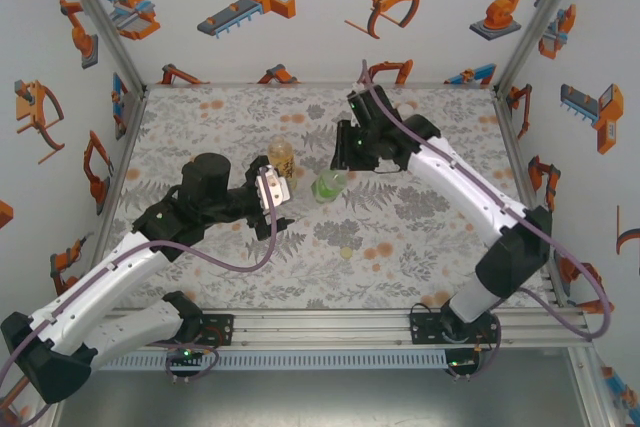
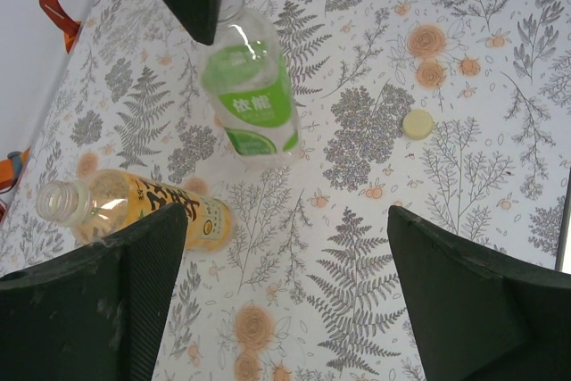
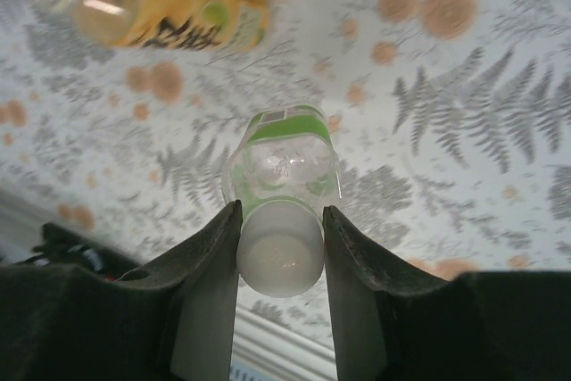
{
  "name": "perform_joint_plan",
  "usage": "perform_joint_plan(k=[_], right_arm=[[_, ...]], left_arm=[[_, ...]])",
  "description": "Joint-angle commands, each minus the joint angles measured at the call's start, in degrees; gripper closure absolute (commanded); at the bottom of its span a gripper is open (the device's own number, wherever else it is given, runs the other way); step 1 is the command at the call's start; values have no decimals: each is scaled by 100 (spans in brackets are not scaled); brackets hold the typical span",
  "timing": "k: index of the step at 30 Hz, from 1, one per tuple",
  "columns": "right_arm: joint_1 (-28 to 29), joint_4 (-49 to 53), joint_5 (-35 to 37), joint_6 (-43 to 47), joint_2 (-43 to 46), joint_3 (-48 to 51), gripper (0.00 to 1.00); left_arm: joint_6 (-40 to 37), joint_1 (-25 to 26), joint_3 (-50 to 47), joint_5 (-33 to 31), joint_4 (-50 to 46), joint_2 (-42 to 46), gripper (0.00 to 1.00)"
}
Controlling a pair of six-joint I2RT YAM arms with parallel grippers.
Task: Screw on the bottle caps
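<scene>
Right claw [image 3: 281, 220] is clenched on white cap [image 3: 278, 263], seated on green bottle [image 3: 284, 153] directly beneath it. Left claw [image 2: 285, 220] is released, holding nothing; amber bottle [image 2: 134, 207] (mouth uncapped) lies just beyond one finger, yellowish cap [image 2: 417, 123] farther ahead. Bottles judged light, thin-walled, slippery: hold at the body, caps by the rim.

The scene is lit brightly and evenly from above, only faint soft shadows being cast on the mat [image 1: 420, 247]; glare is seen on the green bottle [image 2: 248, 86] in the left wrist view, and the amber bottle [image 3: 152, 2] is blurred in the right wrist view, where the whitish cap [image 3: 280, 260] is washed out.
</scene>
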State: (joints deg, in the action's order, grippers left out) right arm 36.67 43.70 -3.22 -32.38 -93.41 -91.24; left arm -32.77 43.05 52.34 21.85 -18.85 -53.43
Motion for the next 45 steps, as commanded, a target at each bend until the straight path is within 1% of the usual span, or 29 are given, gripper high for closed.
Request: perform_joint_plan(k=[1,4,10,16,20,24,30,33,36,38,41,45], right_arm=[[-215,262,480,657,-486,-565,88],[-398,309,675,891,-1008,-1047,89],[-655,563,776,1160,-2053,-2189,89],[-695,983,767,1333,-2928,-3396,89],[-705,1489,852,1431,-3518,-4235,89],[-703,1719,885,1467,-3802,-4631,87],[-713,1747,902,1496,-3966,-4695,80],[-709,1747,902,1493,-4010,-4705,71],[-713,1747,886,1498,-4030,-4739,59],[-713,1749,872,1489,-4045,-4780,53],[-713,1763,869,1478,-4032,-4879,48],[-712,1884,918,1504,-3994,-5155,47]], left_arm=[[98,-1,-57,-14,115,61,15],[117,-5,-70,-22,133,43,15],[132,-7,-81,-69,154,-2,15],[118,-4,-105,-172,185,-15,15],[120,-12,-118,-209,206,-26,15],[117,-9,-137,-216,222,-35,15],[126,-16,-143,-216,236,-40,15],[122,-18,-145,-216,247,-40,15],[131,-24,-149,-213,250,-50,15],[138,-24,-147,-211,250,-39,15],[139,-33,-162,-233,277,-34,14],[196,-135,-213,-186,406,13,14]])
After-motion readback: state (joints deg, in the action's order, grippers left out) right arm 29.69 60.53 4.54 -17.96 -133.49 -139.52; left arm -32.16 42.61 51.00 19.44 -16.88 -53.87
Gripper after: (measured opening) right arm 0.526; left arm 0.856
